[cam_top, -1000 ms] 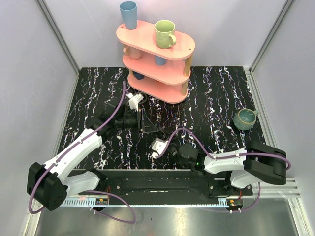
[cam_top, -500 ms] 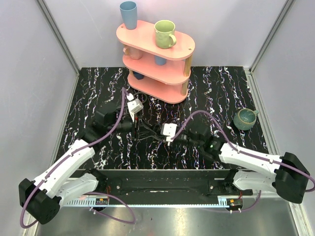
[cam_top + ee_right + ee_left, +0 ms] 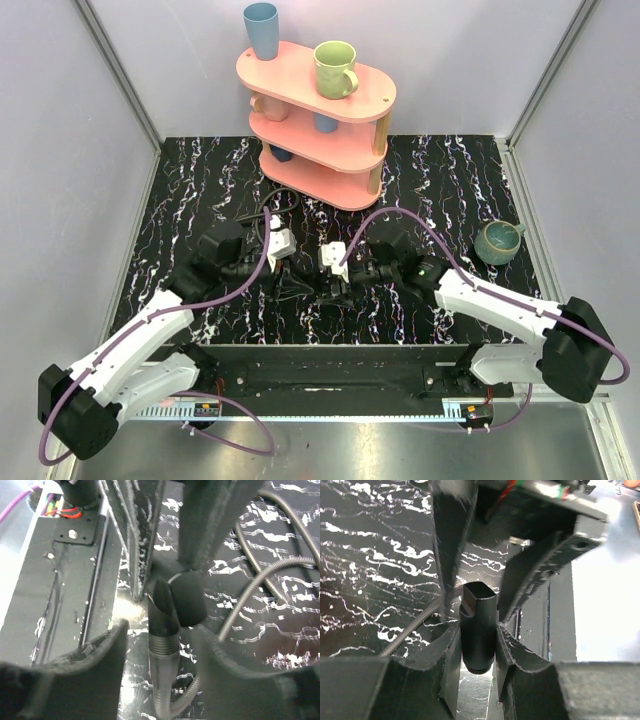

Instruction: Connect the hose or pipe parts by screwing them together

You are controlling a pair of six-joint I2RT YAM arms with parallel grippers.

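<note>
The two grippers stand head to head on the dark marbled table (image 3: pixel 450 170), just in front of the pink shelf (image 3: pixel 345 160) and a little left of its centre. The left gripper (image 3: pixel 477 645) is clenched on a short black connector (image 3: pixel 478 625); both fingers (image 3: pixel 449 660) press its sides, and it points away from the wrist. A ribbed black hose (image 3: pixel 412 632) runs over the table just left of that connector in the left wrist view. The right gripper (image 3: pixel 162 632) is released: its fingers (image 3: pixel 102 652) stand wide, with a clear gap on either side of the hose end (image 3: pixel 161 647) lying between them. That hose end carries a ribbed metal collar and a dark tip, and the tip lies against the connector held from the opposite side. Whether the two parts are threaded together cannot be told. Below the collar the hose bends off to the right, and further lengths curve over the table beyond. A green mug (image 3: pixel 335 68) sits on the shelf's top tier and a blue cup (image 3: pixel 262 30) at that tier's back left edge. A teal mug (image 3: pixel 497 241) rests on the table well to the right of the shelf.
</note>
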